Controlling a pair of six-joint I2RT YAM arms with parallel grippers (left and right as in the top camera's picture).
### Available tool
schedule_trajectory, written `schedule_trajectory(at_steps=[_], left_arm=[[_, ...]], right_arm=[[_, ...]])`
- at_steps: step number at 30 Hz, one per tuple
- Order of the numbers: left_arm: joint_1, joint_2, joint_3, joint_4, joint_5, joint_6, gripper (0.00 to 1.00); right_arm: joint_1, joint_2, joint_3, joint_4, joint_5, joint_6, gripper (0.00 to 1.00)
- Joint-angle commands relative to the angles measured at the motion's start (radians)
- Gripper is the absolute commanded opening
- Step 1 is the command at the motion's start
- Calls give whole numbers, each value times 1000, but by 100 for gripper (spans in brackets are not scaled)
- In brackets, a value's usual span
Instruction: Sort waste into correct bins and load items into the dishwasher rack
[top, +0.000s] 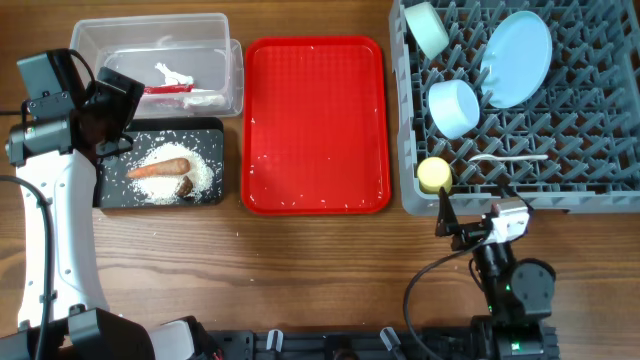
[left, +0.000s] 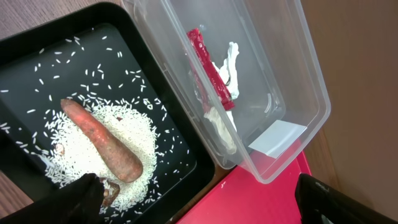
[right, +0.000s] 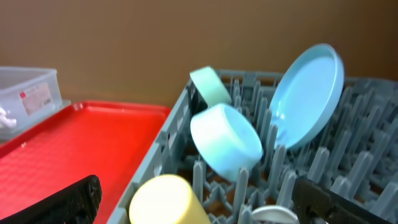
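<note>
- Mostly sorted, overhead view: wrapper (top: 165, 90) and white scraps (top: 172, 72) are in the tub (top: 90, 40). Carrot (top: 158, 168), brown lump (top: 187, 188) and rice (top: 203, 170) are in the black tray (top: 112, 196).
- Plate (top: 516, 58), blue bowl (top: 452, 106), mint bowl (top: 427, 28), cup (top: 434, 175) and spoon (top: 510, 158) sit in the rack (top: 600, 190).
- Carrot's long axis runs roughly left-right, thin tip to the left. Spoon also lies left-right, bowl end toward the cup.
- Left end effector (top: 112, 98) hangs over the tub/black tray seam. A sideways swing could clip the tub rim and shove it, or scatter rice.
- Stray grains (top: 300, 203) on the red tray (top: 315, 100) look unsorted; tiny, probably hard to pinch.
- Left wrist: fingers (left: 87, 196) are wide apart with nothing between. Carrot lies diagonal, thin end upper left, fat end on the rice heap. Wrapper lies along the tub's length.
- Right wrist: right end effector (top: 472, 222) has fingers (right: 68, 199) apart and empty, low by the rack's front wall. The cup is just ahead at the corner, so a forward push could knock it.
- The plate stands on edge between pegs and the blue bowl is tipped on its side. Either could shift if the rack is bumped.
</note>
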Motion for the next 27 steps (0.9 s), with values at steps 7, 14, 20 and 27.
schedule_trajectory(at_steps=[7,14,20,27], left_arm=[[-1,-5,8,0,8,20,100],[-1,-5,8,0,8,20,100],[3,-13,2,-1,5,19,100],[-9,-201,-137,37,-76,14,100]], right_arm=[[-7,-17,-1,3,-5,22,100],[-7,-16,-1,3,-5,22,100],[-7,-16,-1,3,-5,22,100],[-7,-16,-1,3,-5,22,100]])
